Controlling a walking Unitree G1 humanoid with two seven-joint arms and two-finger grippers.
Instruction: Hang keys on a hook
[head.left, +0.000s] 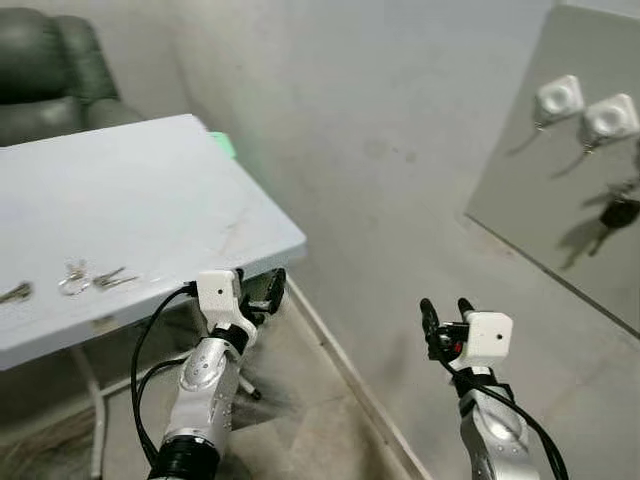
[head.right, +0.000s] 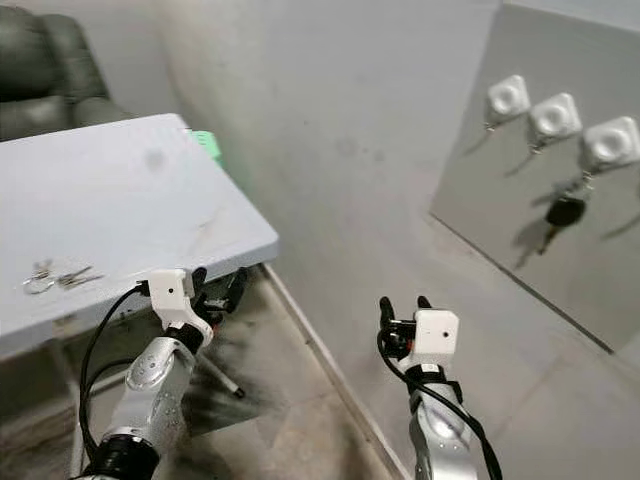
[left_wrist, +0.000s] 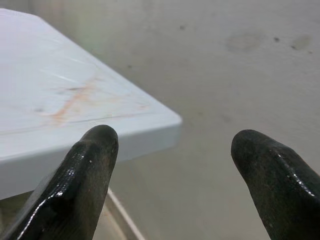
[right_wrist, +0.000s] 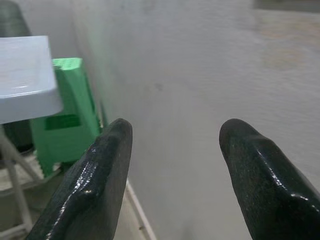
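Observation:
A bunch of silver keys on a ring lies near the front of the pale blue table, with one more key a little to the left. My left gripper is open and empty just in front of the table's front right corner. My right gripper is open and empty too, held up facing the grey wall. On a grey panel to the right sit white square hooks. A black key fob hangs from the rightmost one. The left wrist view looks past the fingertips at the table corner.
A dark green armchair stands behind the table. A green plastic stool sits by the wall beyond the table's far corner. White table legs run down under the tabletop. The floor meets the wall along a pale skirting line.

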